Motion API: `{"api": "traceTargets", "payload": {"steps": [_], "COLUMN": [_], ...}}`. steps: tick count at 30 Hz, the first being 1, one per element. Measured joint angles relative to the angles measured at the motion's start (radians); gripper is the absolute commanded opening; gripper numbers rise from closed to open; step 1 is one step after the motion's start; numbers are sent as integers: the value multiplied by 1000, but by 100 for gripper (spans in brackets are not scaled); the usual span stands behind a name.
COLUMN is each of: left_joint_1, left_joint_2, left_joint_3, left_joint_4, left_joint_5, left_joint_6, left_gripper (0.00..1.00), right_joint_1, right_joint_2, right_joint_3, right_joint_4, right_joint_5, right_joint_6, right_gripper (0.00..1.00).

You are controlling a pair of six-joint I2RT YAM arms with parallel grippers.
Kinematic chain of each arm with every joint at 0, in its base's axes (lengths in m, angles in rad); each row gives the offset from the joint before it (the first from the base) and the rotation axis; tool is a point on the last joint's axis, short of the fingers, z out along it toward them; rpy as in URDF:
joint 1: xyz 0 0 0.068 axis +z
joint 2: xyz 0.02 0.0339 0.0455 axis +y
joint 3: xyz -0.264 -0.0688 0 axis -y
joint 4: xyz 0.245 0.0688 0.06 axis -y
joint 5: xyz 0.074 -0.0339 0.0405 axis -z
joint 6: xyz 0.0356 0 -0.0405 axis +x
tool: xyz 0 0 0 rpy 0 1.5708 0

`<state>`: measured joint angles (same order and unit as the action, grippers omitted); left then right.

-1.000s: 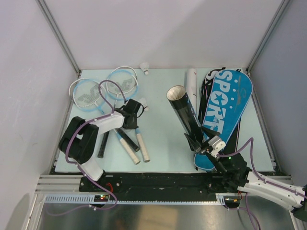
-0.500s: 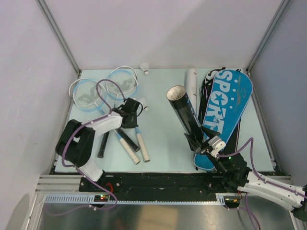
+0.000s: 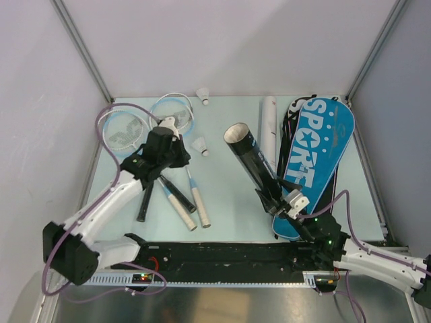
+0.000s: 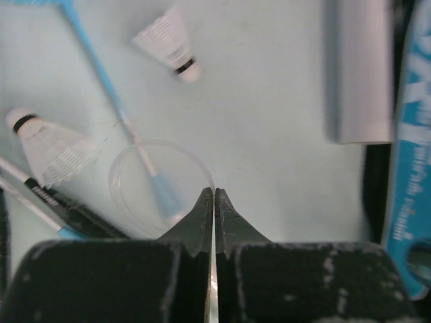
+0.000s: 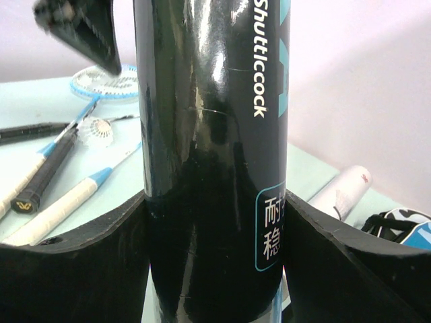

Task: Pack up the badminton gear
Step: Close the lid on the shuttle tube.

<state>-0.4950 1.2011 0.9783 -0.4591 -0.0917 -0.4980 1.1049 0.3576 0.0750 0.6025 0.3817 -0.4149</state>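
A: Top external, left gripper (image 3: 176,153)?
B: Closed, over the rackets (image 3: 197,202), near a shuttlecock (image 3: 199,145).
A: And right gripper (image 3: 275,195)?
B: Spread wide around the black tube (image 3: 252,158), tilted, mouth up.
A: Left wrist?
B: Both fingertips (image 4: 202,215) pressed together at a clear lid (image 4: 135,182) rim; grip unclear.
A: Right wrist?
B: Clamped on the black tube, fingers (image 5: 87,262) either side.

Bright even light; glare on tube (image 5: 209,134); wrist views seem soft.

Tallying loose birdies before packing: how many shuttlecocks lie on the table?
3 shuttlecocks: one at the far edge, one right of the blue racket shaft, one left of it. More may hide inside the black tube.
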Motion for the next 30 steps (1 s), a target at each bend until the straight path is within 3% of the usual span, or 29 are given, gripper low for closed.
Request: {"api": "traceTargets", "payload": {"steps": [7,14,25,30], "left_joint_1": [0,1,3,3], "left_joint_2": [-183,-363,-532,-552], "left_joint_3": [38,42,94,109], "left_joint_4": [0,-18,-106,-136], "left_joint_5": [169,350,489,550], "left_joint_6": [-2,-2,21,39], "left_gripper": [0,0,0,0], "right_joint_1": [0,-10,-25,-28], "right_joint_2": [154,267,100,114], "right_joint_3": [0,0,-10,-9], "right_joint_4": [62,99,80,38], "right_joint_5": [-26,-151,-217,-209], "right_joint_6": [0,-45,-166,-242], "right_gripper": [24,26,25,25]}}
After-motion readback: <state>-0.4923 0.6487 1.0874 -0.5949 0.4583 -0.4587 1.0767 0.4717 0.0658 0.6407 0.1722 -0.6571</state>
